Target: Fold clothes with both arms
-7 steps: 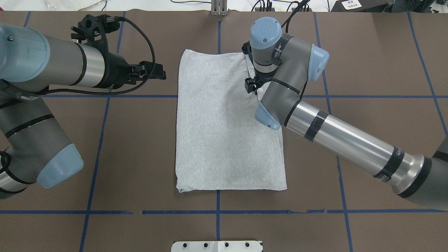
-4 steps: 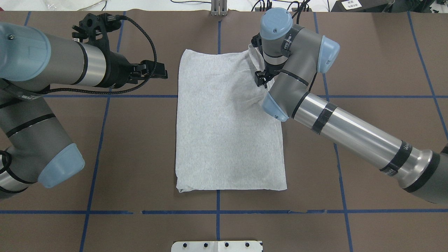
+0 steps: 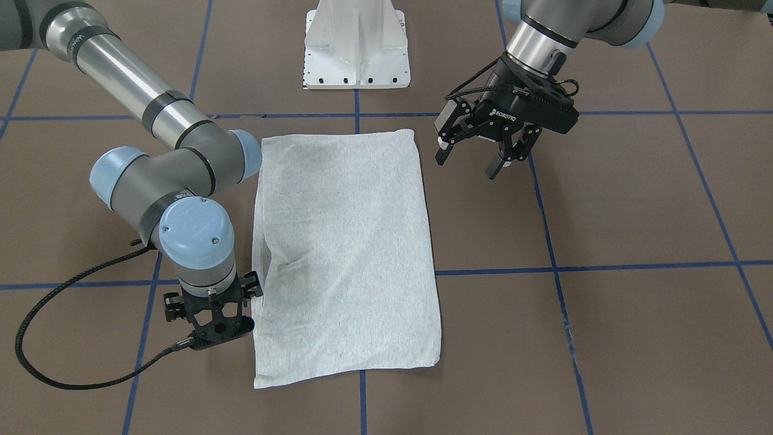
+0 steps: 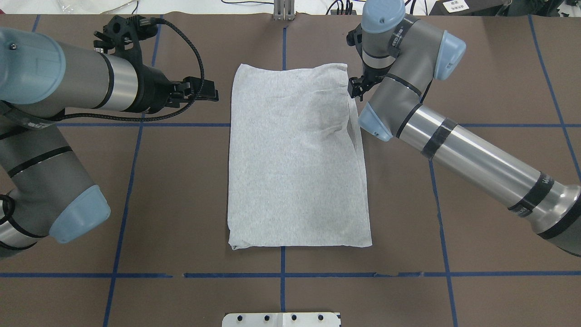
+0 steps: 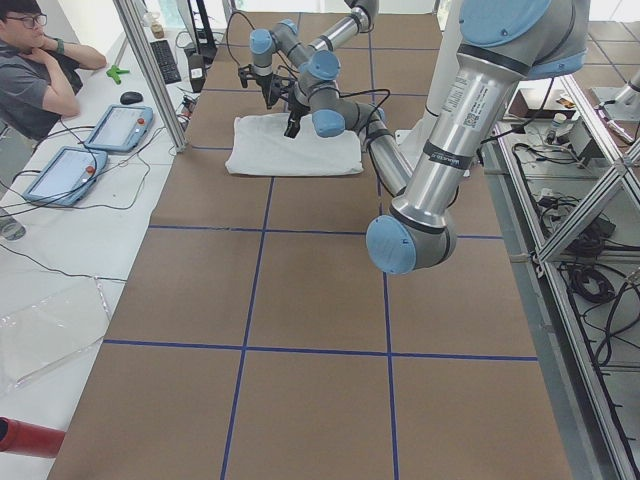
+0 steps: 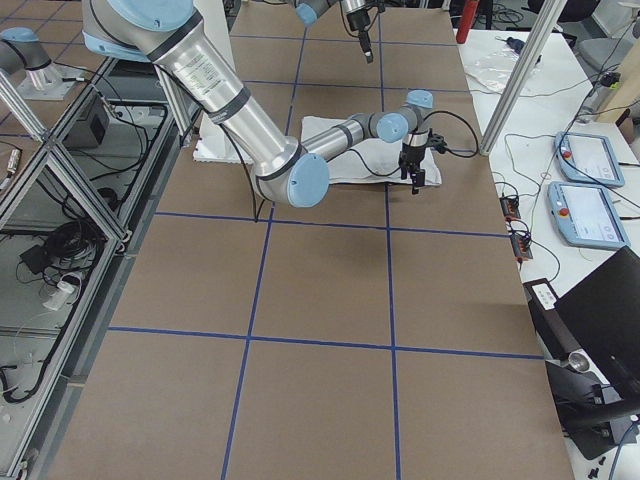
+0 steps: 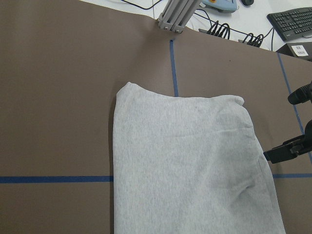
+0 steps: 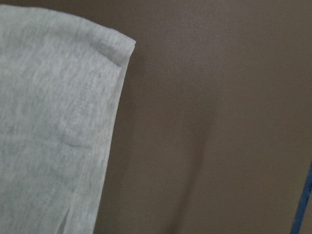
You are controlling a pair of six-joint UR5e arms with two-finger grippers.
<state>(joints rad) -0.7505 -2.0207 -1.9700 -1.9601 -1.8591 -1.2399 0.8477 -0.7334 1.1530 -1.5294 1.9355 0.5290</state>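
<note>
Two silver-grey jointed arms with light blue joint caps are in view, and one garment. Against a second ago, the right arm (image 4: 472, 152) has swung outward. Its black two-finger right gripper (image 4: 356, 87), which was then over the cloth's far right part with fabric drawn inward under it, now sits just beside the right edge near the far corner. That corner now lies spread flat. The right gripper's fingers are spread wide. Its own camera shows only the hemmed corner (image 8: 114, 46) and bare table. The left arm (image 4: 59, 81) is unchanged. The black left gripper (image 3: 468, 164) hangs with fingers spread wide, holding nothing, near the cloth's far left corner but apart from it. The light heather-grey T-shirt (image 4: 295, 159) lies folded as an oblong at table centre, plain side up, with creases toward its far right. It rests on a brown table (image 4: 499, 254) marked by a grid of blue tape lines (image 4: 508, 125). A white pedestal base plate (image 3: 356, 54) stands on the robot's side. A white bench across from the robot holds two grey teach pendants (image 5: 118, 125) and a black keyboard (image 5: 165, 60). A person (image 5: 35, 80) sits there.
</note>
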